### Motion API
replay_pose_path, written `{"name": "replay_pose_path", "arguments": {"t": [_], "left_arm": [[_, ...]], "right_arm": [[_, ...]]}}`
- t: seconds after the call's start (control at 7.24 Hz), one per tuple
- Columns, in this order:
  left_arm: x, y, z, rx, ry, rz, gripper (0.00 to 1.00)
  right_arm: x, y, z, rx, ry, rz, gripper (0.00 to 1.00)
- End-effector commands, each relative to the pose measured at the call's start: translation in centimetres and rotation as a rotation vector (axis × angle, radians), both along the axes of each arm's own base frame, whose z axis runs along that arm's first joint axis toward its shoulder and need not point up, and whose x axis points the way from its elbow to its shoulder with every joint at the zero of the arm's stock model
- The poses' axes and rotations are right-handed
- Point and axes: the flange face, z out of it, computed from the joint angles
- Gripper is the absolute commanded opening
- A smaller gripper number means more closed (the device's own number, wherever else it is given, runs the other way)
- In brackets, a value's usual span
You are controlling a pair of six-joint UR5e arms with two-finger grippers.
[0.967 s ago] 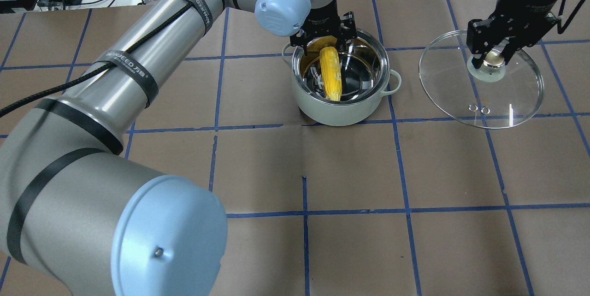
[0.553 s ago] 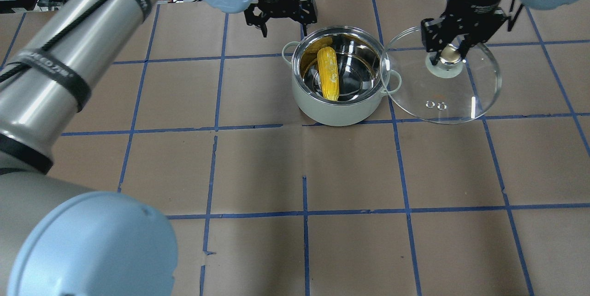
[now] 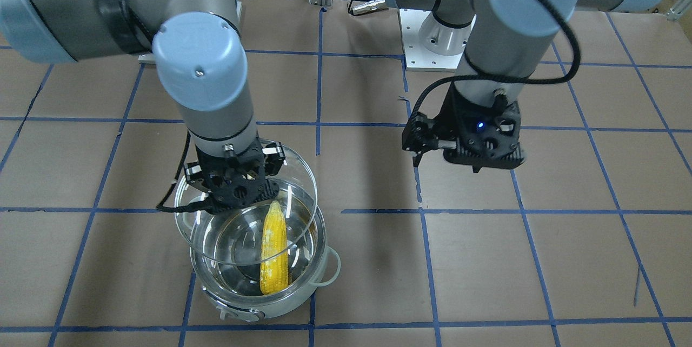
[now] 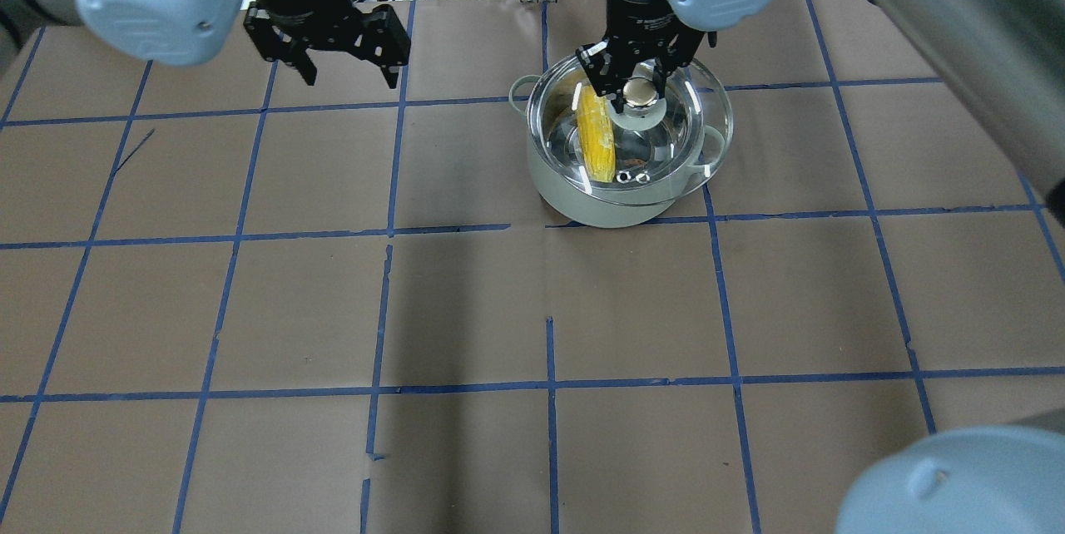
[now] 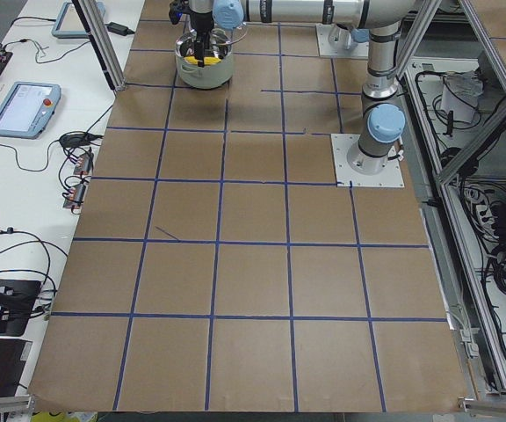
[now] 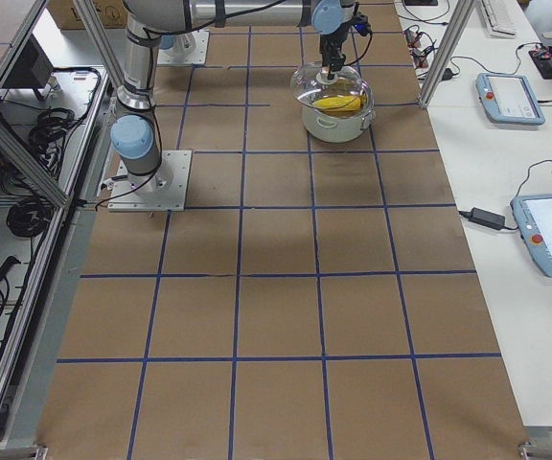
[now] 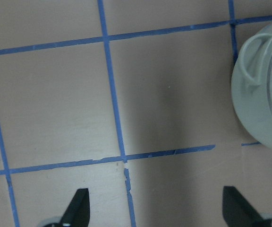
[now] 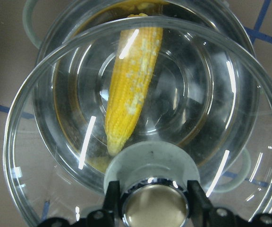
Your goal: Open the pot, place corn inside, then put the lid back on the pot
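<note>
The pot (image 4: 616, 203) stands at the back middle of the table, but in the front view (image 3: 281, 304) at the front, left of the middle. The corn (image 4: 596, 135) lies inside it, leaning on the wall (image 3: 274, 249) (image 8: 131, 94). My right gripper (image 4: 637, 90) is shut on the knob (image 8: 156, 208) of the glass lid (image 4: 686, 128) and holds the lid just above the pot, slightly tilted and off-centre toward my right (image 3: 205, 228). My left gripper (image 4: 349, 72) is open and empty, above the table to the left of the pot (image 7: 157, 210).
The table is brown paper with a blue tape grid (image 4: 549, 384). Tablets lie on the side benches (image 5: 25, 105) (image 6: 511, 96). The arms' base plates (image 5: 367, 158) are at the robot's side. Frame posts (image 6: 434, 53) stand near the pot.
My right gripper has carried the lid leftward from beside the pot to over it. My left gripper has drawn out of the pot, leaving the corn inside, and moved away to the left.
</note>
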Motion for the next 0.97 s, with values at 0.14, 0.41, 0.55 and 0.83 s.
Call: {"name": "replay_pose_path", "arguments": {"t": [0.14,0.41,0.55,0.83], "left_arm": [[2.2,3.6,4.2,-0.021,-0.015,0.022,1.0],[4.7,4.1,7.2,0.051,-0.048,0.094,1.0],[5.3,2.9,7.8,0.042,-0.049,0.105,1.0],[5.2,3.0,5.5,0.086,-0.039,0.11,1.0]], "right_arm": [[2.3,-1.9,-3.0,0.024,0.009,0.04,0.35],[2.3,-2.0,-3.1,0.025,0.007,0.044,0.35],[1.9,-2.4,-3.2,0.026,0.006,0.055,0.35],[1.8,-2.7,-3.3,0.017,0.002,0.058,0.35]]}}
